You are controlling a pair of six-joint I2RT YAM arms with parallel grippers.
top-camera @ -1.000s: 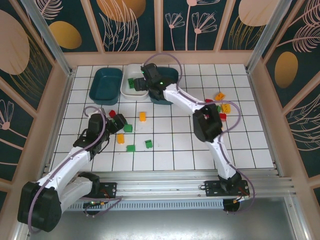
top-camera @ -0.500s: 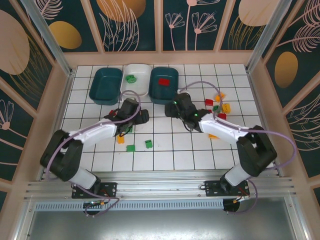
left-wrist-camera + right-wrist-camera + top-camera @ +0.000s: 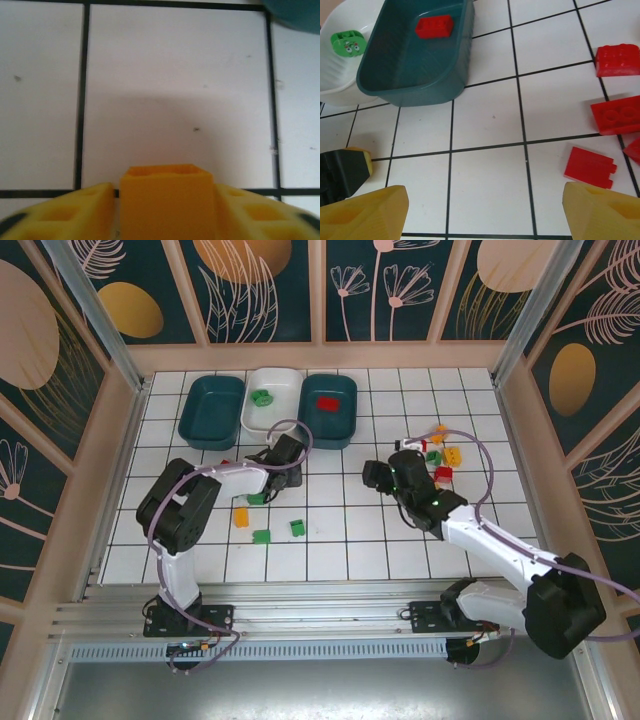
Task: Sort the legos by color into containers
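**Left arm picking a yellow brick; right arm poised for a red one**

Top external view: the left gripper is low over the tiled table, just below the white tub. That tub holds one green piece, and the right teal tub holds one red brick. The left teal tub looks empty, so it is probably meant for yellow. The right gripper hovers mid-table, beside the mixed cluster of loose legos.

Left wrist view: an orange-yellow brick sits on the tile with the fingers at both its sides. The jaws are still closing on it, though not yet lifted. The next move calls for a straight lift and a carry leftward past the white tub.

Right wrist view: the right gripper's fingers stand wide apart with nothing between them, over bare tile. Loose red bricks lie near its right finger. It needs a short shift that way, then a descent centred on one brick.
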